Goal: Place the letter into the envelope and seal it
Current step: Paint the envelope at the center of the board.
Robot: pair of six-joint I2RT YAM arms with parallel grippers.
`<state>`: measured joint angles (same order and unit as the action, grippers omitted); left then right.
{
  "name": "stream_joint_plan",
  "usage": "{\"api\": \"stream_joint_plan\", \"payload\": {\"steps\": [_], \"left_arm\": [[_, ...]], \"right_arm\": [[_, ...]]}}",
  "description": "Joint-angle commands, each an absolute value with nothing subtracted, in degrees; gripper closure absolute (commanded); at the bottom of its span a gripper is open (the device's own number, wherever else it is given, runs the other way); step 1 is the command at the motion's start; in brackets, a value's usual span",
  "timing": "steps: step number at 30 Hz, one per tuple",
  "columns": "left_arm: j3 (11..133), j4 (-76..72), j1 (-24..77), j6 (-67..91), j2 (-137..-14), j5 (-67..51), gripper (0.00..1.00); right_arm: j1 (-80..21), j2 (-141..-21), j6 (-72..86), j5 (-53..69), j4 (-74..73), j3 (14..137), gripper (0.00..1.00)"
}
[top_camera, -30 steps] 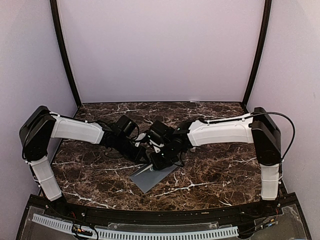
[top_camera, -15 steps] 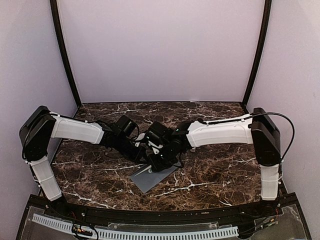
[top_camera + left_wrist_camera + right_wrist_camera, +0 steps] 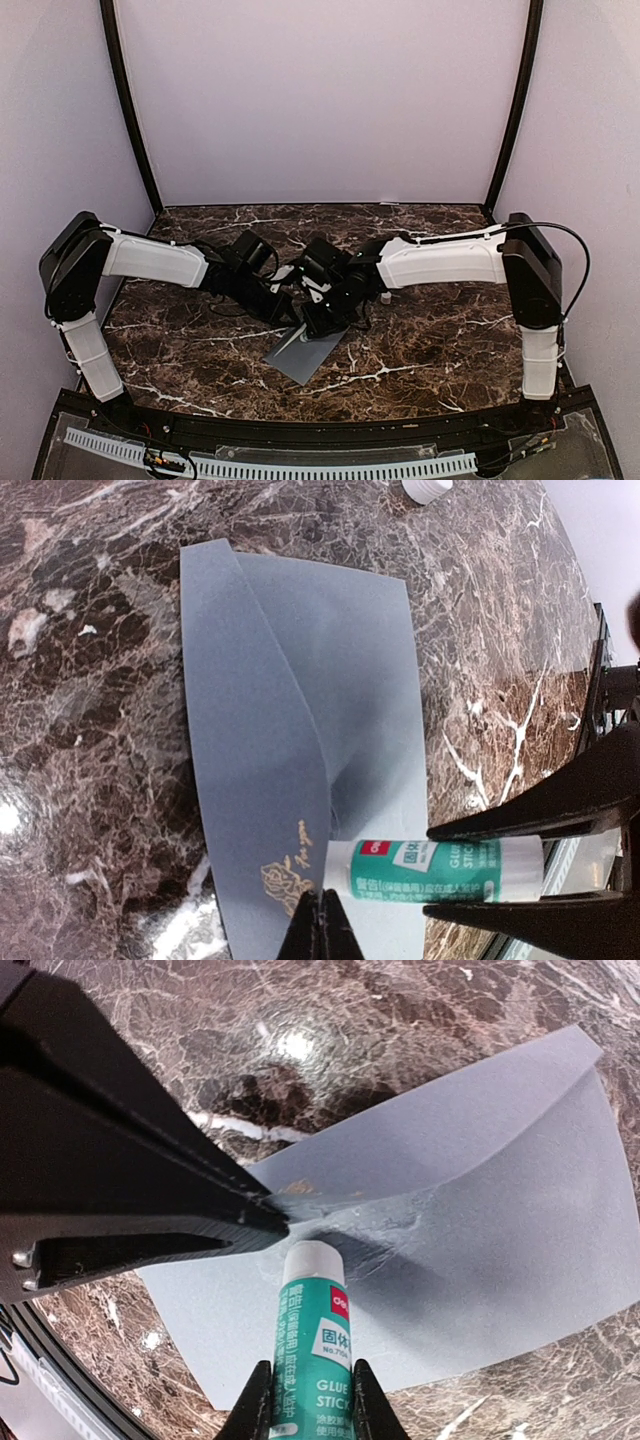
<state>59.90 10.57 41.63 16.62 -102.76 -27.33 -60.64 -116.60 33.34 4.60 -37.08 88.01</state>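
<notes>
At worktop (image 3: 430, 340) centre, 6 o'clock of both hands, envelope (image 3: 305, 352) lies flat. Left hand (image 3: 320, 915), clenched, tip at flap (image 3: 255, 760) edge, likely lifting it clear. Right hand (image 3: 312, 1400) grasps glue stick (image 3: 312, 1345), nose at 12 o'clock on the paper for sealing. Letter unseen, presumably inside.

light: bright, even | glare: white spot on marble table (image 3: 293, 1044) | focus: sharp
</notes>
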Motion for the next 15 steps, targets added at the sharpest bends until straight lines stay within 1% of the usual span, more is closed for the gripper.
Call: {"api": "stream_joint_plan", "payload": {"steps": [1,15], "left_arm": [[59.5,10.6,42.3,15.4,-102.6,-28.8,1.00],[59.7,10.7,42.3,15.2,-103.2,-29.3,1.00]], "right_arm": [[-58.6,-117.7,32.7,1.3,-40.0,85.3,1.00],[-56.5,-118.5,31.2,0.2,-40.5,85.6,1.00]]}}
